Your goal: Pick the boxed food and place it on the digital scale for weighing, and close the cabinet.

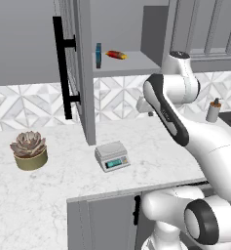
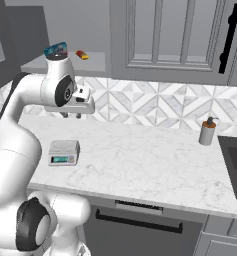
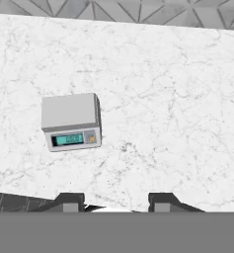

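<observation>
One flat blue boxed food (image 1: 98, 55) upright on matte grey cabinet (image 1: 83, 73) shelf, square smooth digital scale (image 3: 70, 121) below on veined marble table (image 3: 177, 99), dark jaws (image 3: 116, 201) spread, empty.

One camera sits behind the arm on its left and looks forward and down at the worktop (image 1: 34, 195), the open cabinet (image 1: 83, 73) and the back wall. Another sits behind the arm on its right and looks the same way from the other side. Both see the digital scale (image 1: 111, 156) near the worktop's front edge. The third camera rides on the hand and looks almost straight down, much closer, at that same scale and the marble around it
</observation>
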